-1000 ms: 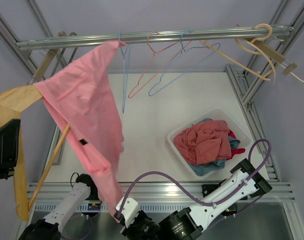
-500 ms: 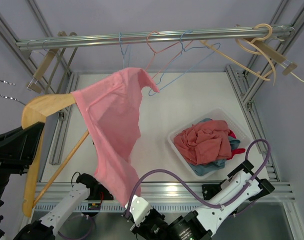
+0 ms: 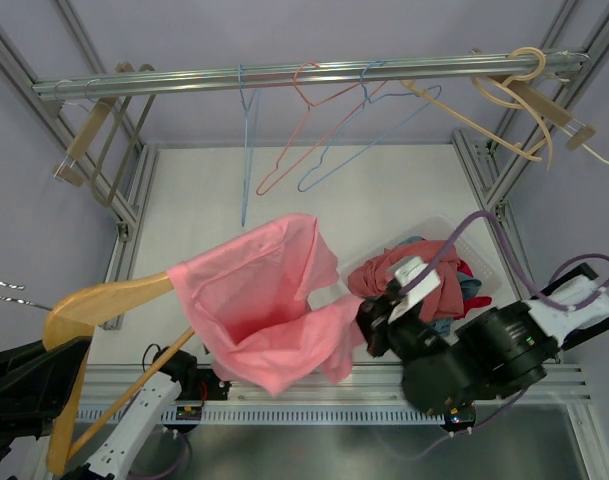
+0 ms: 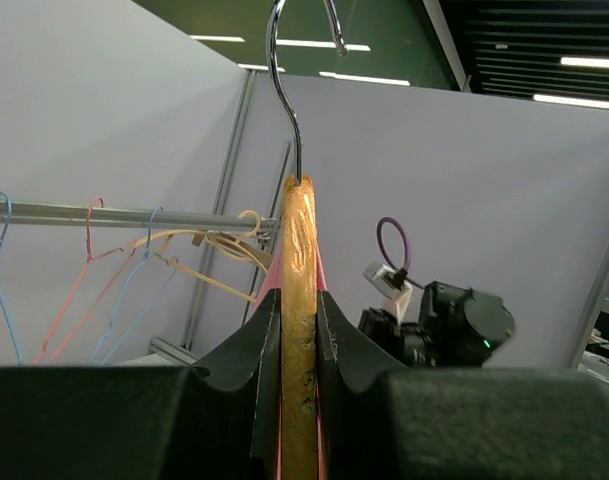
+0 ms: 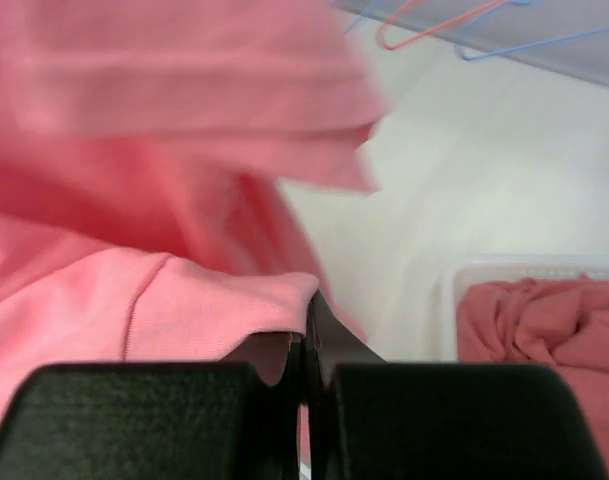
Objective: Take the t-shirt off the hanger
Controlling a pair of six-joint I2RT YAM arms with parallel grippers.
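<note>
A pink t-shirt (image 3: 269,305) hangs stretched between a wooden hanger (image 3: 104,300) at the left and my right gripper (image 3: 369,328) at the right. One end of the hanger is still inside the shirt. My left gripper (image 4: 300,330) is shut on the wooden hanger (image 4: 300,300), whose metal hook (image 4: 289,70) points up. My right gripper (image 5: 306,345) is shut on a fold of the pink t-shirt (image 5: 134,230), beside the bin.
A white bin (image 3: 482,262) of crumpled clothes (image 3: 424,280) stands at the right on the white table. A metal rail (image 3: 304,74) across the back carries blue, pink and wooden hangers. Frame posts stand at both sides.
My left gripper has lowered the hanger toward the near side and a little right. My right gripper has swung from the bottom centre up and right, pulling the shirt's hem toward the bin and stretching it sideways.
</note>
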